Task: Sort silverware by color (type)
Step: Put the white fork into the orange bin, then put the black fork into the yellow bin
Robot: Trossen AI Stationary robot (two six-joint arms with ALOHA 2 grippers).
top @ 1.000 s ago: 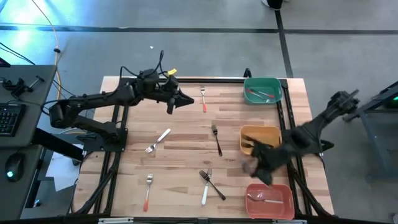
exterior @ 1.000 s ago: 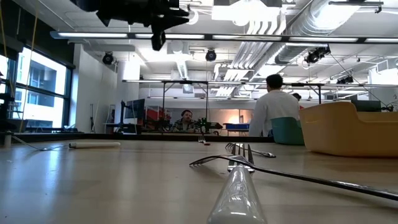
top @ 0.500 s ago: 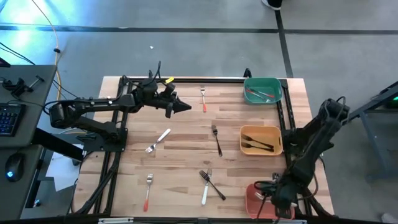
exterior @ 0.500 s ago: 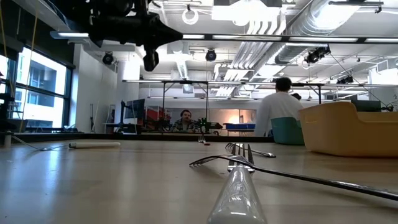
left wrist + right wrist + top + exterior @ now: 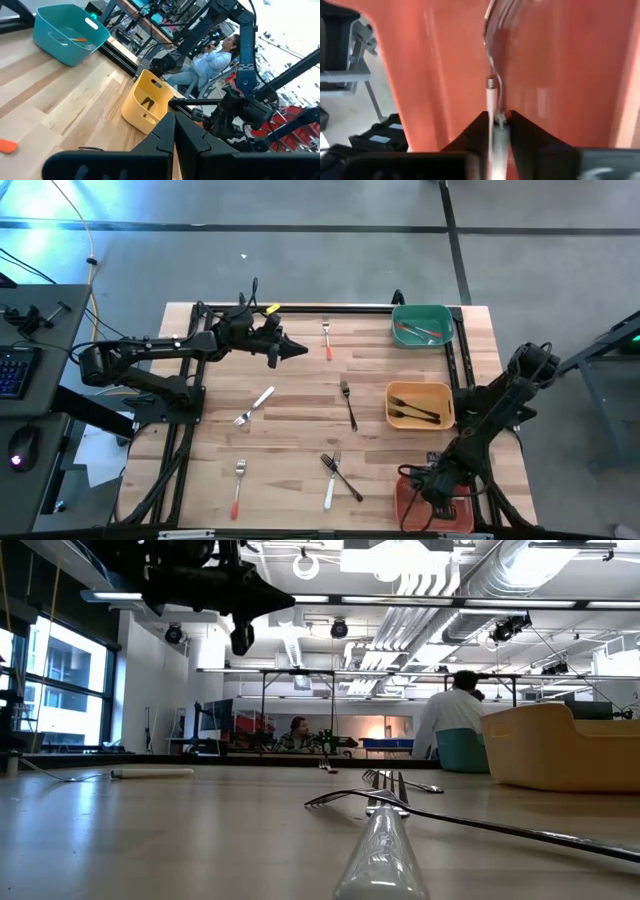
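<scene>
Three bins (image 5: 421, 323) (forks (image 5: 415, 408) inside)

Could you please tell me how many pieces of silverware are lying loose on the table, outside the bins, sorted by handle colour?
Red-orange handles: 2
White handles: 2
Black handles: 2
Total: 6
</scene>
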